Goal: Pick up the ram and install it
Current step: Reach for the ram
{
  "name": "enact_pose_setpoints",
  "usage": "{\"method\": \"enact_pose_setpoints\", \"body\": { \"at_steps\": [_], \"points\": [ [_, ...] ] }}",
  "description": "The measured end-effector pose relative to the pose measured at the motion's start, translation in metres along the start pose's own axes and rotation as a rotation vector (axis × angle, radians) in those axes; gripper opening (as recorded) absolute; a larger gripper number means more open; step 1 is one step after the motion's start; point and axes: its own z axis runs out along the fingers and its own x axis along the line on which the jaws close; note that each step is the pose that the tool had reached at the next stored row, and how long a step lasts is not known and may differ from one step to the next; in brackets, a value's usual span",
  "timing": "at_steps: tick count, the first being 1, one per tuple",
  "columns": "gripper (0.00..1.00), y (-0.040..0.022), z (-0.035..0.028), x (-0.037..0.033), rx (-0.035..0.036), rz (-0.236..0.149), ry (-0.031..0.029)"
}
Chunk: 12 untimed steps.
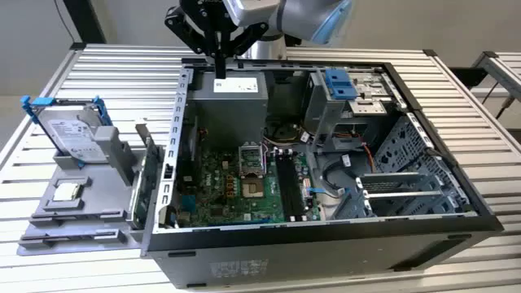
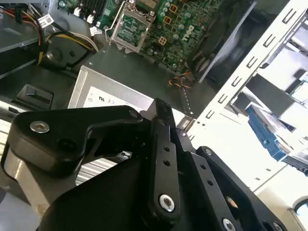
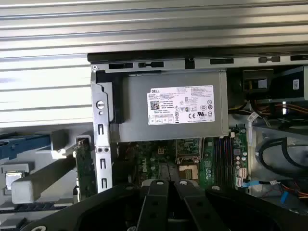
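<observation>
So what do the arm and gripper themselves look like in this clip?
The silver-grey tubular arm has a light blue joint cap. Its matte black gripper is built from hinged link bars with silver pivot screws, narrowing to slim flat fingers dotted with small holes.
</observation>
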Motion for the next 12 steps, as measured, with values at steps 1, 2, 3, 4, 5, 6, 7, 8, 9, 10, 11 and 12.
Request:
{"method": "enact_pose_setpoints", "body": {
  "at_steps": [1, 2, 3, 4, 5, 6, 7, 8, 9, 10, 11, 12],
  "points": [
    [0.0, 0.0, 0.0, 0.0, 0.0001, 0.0, 0.0],
    [0.0, 0.0, 0.0, 0.0001, 0.0, 0.0, 0.0],
    [0.0, 0.0, 0.0, 0.0001, 0.0, 0.0, 0.0],
    [0.0, 0.0, 0.0, 0.0001, 0.0, 0.0, 0.0],
    [0.0, 0.0, 0.0, 0.0002, 0.0, 0.0, 0.0],
    [0.0, 0.0, 0.0, 0.0002, 0.0, 0.0, -0.0001],
    [0.0, 0.0, 0.0, 0.0002, 0.0, 0.0, 0.0],
    [0.0, 0.0, 0.0, 0.0002, 0.0, 0.0, 0.0],
    [0.0, 0.0, 0.0, 0.0002, 0.0, 0.0, 0.0],
    [0.0, 0.0, 0.0, 0.0003, 0.0001, 0.0, 0.0],
    [0.0, 0.0, -0.0001, 0.0003, 0.0001, 0.0, 0.0001],
    [0.0, 0.0, -0.0001, 0.0007, 0.0002, 0.0, 0.0001]
  ]
}}
